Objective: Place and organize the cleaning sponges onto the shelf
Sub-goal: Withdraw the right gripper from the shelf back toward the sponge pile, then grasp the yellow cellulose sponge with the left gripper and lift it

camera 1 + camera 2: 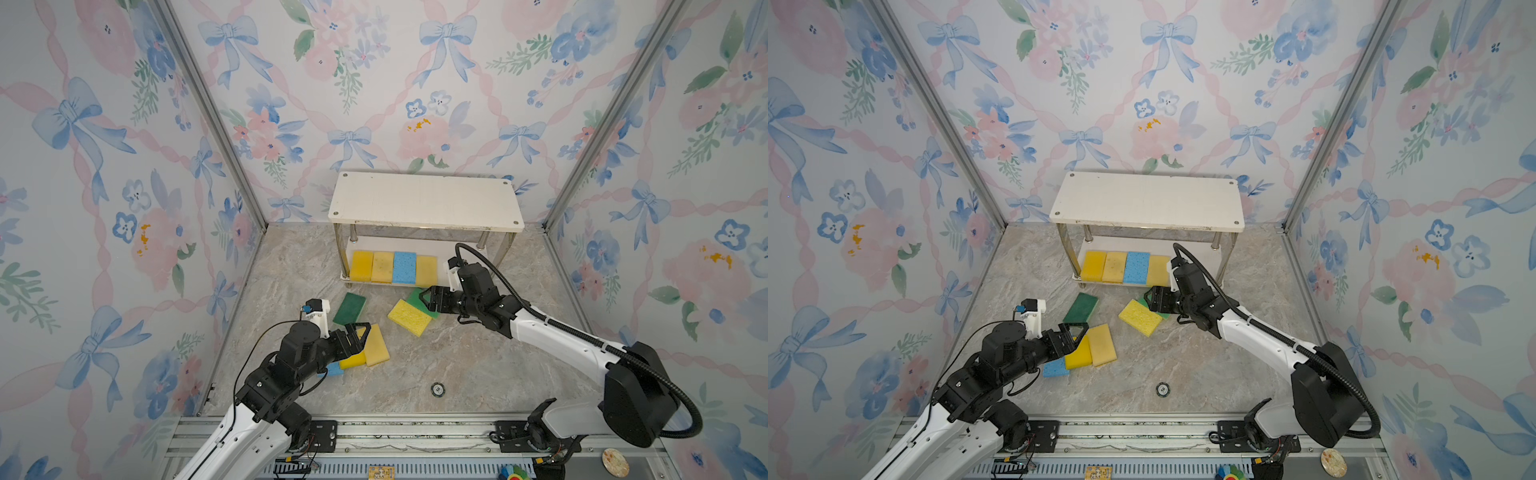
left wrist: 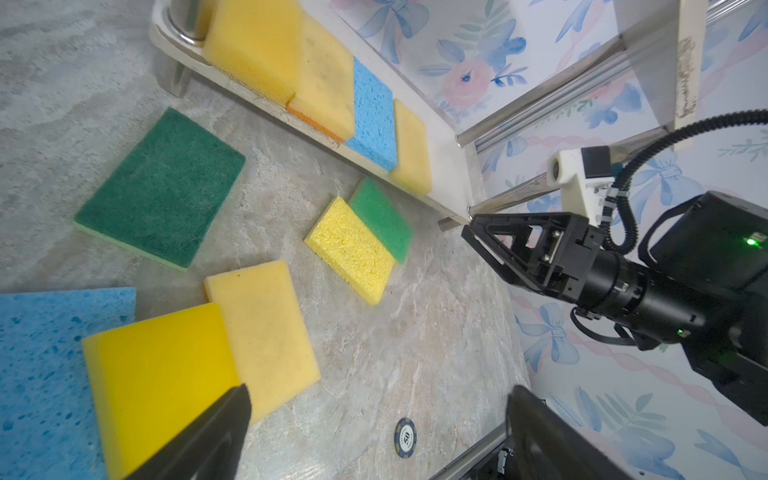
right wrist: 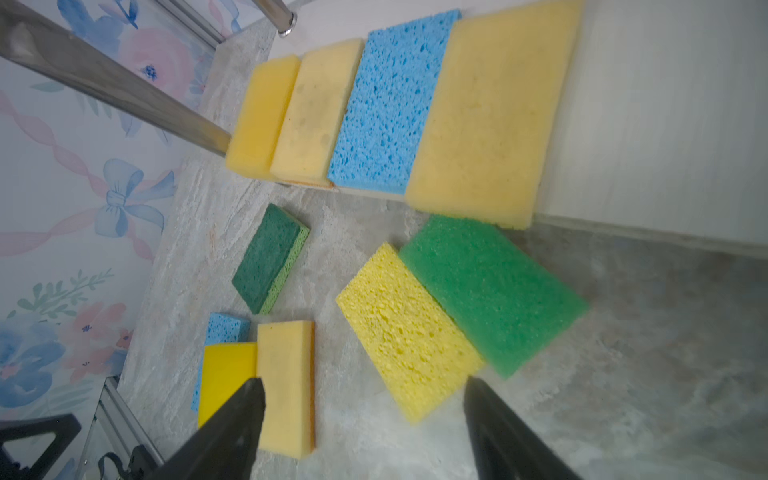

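I am hovering my left gripper [image 1: 360,336] and right gripper [image 1: 424,300], jaws released and empty, over six loose rectangular foam sponges [image 1: 409,317]; four more are lining the lower board of the white chrome-legged shelf [image 1: 426,199]. Next, I judge: lowering, clenching one.

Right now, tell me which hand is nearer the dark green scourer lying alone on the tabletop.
Left. The left hand sits just beside the dark green scourer's near end; the right hand is farther off, at the lighter green sponge.
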Controlling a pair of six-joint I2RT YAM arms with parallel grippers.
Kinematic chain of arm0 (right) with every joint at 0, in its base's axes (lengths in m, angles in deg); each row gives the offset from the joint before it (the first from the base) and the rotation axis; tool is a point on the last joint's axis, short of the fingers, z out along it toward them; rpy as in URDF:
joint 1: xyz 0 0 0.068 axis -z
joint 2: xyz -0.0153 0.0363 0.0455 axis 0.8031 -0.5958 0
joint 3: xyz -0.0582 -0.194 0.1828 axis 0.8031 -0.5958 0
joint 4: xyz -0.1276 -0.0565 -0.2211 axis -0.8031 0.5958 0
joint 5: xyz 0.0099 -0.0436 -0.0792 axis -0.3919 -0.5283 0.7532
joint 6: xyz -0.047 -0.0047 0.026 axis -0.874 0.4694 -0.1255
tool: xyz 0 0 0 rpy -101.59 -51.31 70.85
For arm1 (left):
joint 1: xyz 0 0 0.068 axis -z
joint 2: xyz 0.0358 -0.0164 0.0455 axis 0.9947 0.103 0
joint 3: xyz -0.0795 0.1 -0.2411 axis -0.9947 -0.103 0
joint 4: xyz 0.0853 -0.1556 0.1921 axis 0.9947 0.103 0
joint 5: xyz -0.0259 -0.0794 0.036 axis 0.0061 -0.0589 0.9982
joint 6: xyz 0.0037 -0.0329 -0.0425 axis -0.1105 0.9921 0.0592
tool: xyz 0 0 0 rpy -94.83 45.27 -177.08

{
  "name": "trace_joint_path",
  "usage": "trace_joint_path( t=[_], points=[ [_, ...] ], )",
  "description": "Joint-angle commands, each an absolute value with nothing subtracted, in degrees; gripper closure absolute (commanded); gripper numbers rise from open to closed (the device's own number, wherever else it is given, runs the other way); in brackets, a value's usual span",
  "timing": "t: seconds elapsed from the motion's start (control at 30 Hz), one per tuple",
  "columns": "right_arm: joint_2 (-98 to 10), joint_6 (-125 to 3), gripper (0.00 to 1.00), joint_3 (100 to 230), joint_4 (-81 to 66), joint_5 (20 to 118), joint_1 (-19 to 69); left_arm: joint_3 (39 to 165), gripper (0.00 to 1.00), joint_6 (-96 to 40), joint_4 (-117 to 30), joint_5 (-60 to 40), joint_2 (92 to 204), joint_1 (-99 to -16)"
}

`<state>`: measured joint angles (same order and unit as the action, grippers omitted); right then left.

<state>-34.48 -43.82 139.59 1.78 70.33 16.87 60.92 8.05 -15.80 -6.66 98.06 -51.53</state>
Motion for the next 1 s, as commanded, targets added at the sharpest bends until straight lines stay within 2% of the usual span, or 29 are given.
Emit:
trace_joint_path(
  t=[0.0,0.17,0.3,0.43,0.7,0.97],
  points=[
    [-29.9,-43.7,0.22,135.7,8.5,71.8,15.5,57.8,0.04,9.9,-24.4,-12.2,103.1,-50.9],
    [-21.2,-43.3,0.23,130.3,13.1,74.5,14.6,53.0,0.13,19.2,-44.0,-13.2,113.5,-46.2],
    [-14.6,-40.9,0.23,127.6,16.4,76.3,14.7,55.7,0.22,22.2,-50.3,-9.3,124.4,-41.5],
    [-9.1,-40.2,0.23,126.7,19.3,77.4,14.9,54.7,0.31,28.4,-59.8,-9.9,132.6,-41.1],
    [0.0,-40.2,0.23,125.8,24.6,79.0,16.5,61.7,0.41,28.0,-61.3,-10.4,147.1,-41.0],
    [3.0,-40.7,0.23,125.6,26.7,77.4,19.1,66.0,0.48,28.2,-62.2,-10.9,158.1,-41.3]
  ],
)
